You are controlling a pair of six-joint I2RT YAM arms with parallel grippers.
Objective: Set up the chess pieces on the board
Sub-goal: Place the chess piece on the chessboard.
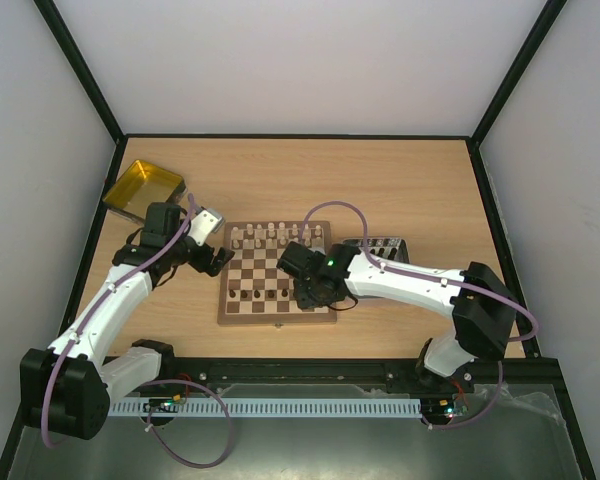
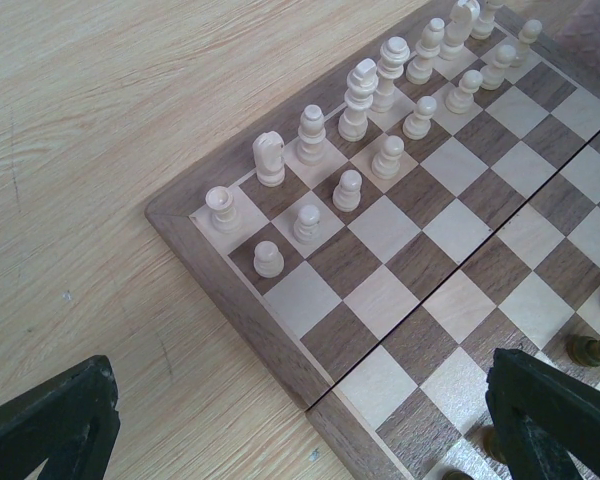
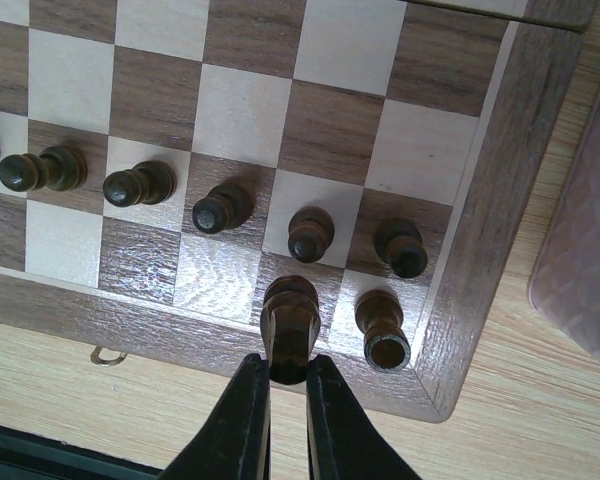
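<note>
The board (image 1: 242, 312) lies in the middle of the table. Cream pieces (image 1: 278, 235) fill its far two rows; they also show in the left wrist view (image 2: 363, 95). Dark pieces (image 1: 257, 293) stand along the near rows. My right gripper (image 3: 288, 375) is shut on a dark knight-like piece (image 3: 290, 320), its base at the back-row dark square beside the corner rook (image 3: 383, 330). Dark pawns (image 3: 223, 208) line the row ahead. My left gripper (image 2: 300, 440) is open and empty, above the board's left edge (image 2: 230, 300).
A yellow translucent tray (image 1: 143, 187) sits at the far left. A grey metallic tray (image 1: 380, 247) lies just right of the board, and its edge shows in the right wrist view (image 3: 580, 270). A small brass latch (image 3: 102, 355) hangs off the board's near side.
</note>
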